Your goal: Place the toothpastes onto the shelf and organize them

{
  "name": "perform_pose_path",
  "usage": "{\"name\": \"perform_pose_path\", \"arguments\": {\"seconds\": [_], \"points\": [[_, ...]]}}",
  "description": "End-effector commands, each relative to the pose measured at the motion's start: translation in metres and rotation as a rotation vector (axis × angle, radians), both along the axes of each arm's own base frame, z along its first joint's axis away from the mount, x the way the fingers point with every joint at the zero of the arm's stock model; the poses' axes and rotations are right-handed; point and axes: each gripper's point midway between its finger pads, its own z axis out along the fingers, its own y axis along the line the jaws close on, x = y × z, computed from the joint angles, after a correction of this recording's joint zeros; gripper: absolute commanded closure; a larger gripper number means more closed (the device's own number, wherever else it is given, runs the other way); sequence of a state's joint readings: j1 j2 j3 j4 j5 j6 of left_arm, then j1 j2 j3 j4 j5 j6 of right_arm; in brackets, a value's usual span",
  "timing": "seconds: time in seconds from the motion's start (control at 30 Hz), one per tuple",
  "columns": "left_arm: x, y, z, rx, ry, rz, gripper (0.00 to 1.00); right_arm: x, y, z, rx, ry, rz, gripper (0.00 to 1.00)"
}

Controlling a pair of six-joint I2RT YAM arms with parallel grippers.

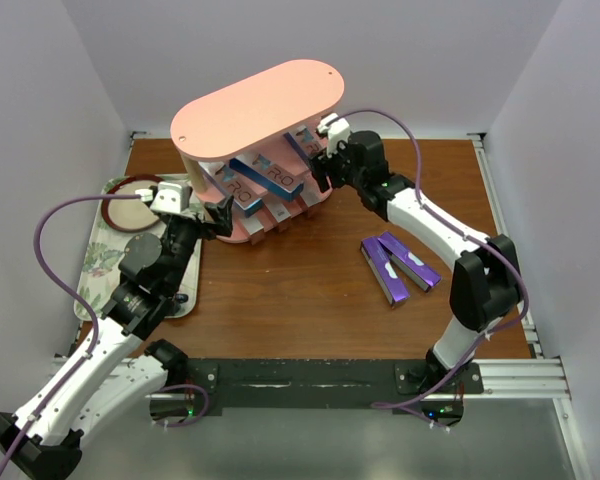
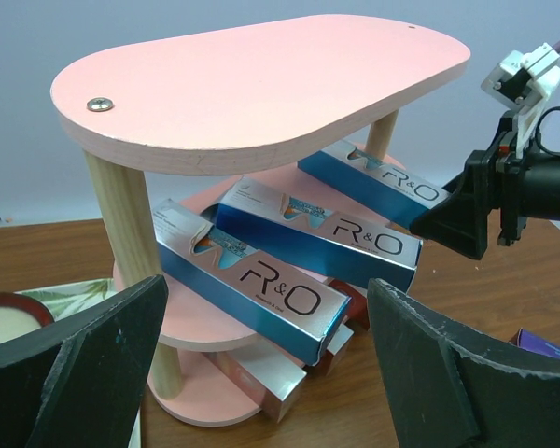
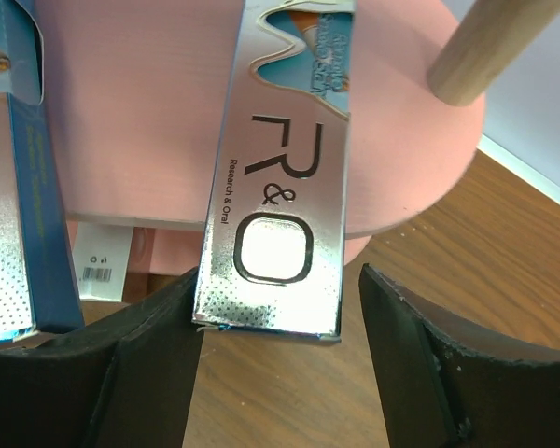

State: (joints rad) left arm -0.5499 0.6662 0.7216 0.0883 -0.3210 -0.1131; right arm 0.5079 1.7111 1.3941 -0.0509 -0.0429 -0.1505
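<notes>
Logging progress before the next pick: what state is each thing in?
shelf, upright, boxes on middle and bottom tiers
blue boxes, three lying on the middle tier
purple boxes, two flat on the table, unshelved
left hand, open, empty
right hand, open astride a blue box's end

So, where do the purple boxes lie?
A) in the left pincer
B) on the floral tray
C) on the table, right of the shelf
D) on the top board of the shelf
C: the purple boxes lie flat on the table, apart from the shelf, whose top board is bare.
</notes>
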Motion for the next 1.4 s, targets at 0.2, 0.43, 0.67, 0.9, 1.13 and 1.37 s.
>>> {"name": "perform_pose_path", "arguments": {"seconds": [0.2,0.43,0.67,0.9,1.13,1.37], "points": [[0.0,0.001,0.009,-0.035,-0.035,-0.002,0.07,0.004,0.005,0.022,0.083,-0.034,0.041,0.54],[0.0,0.001,0.009,-0.031,-0.036,-0.004,0.07,0.011,0.012,0.032,0.096,-0.052,0.075,0.58],[0.0,0.001,0.009,-0.03,-0.038,-0.004,0.07,0.018,0.015,0.033,0.092,-0.046,0.078,0.5],[0.0,0.0,0.01,-0.031,-0.04,-0.015,0.07,0.002,0.0,0.036,0.07,-0.049,0.049,0.12],[-0.003,-0.001,0.013,-0.035,-0.047,-0.023,0.07,-0.037,-0.043,0.057,0.067,-0.032,-0.091,0.05],[-0.005,-0.002,0.015,-0.035,-0.051,-0.039,0.07,-0.103,-0.091,0.03,0.13,0.109,-0.267,0.03]]}}
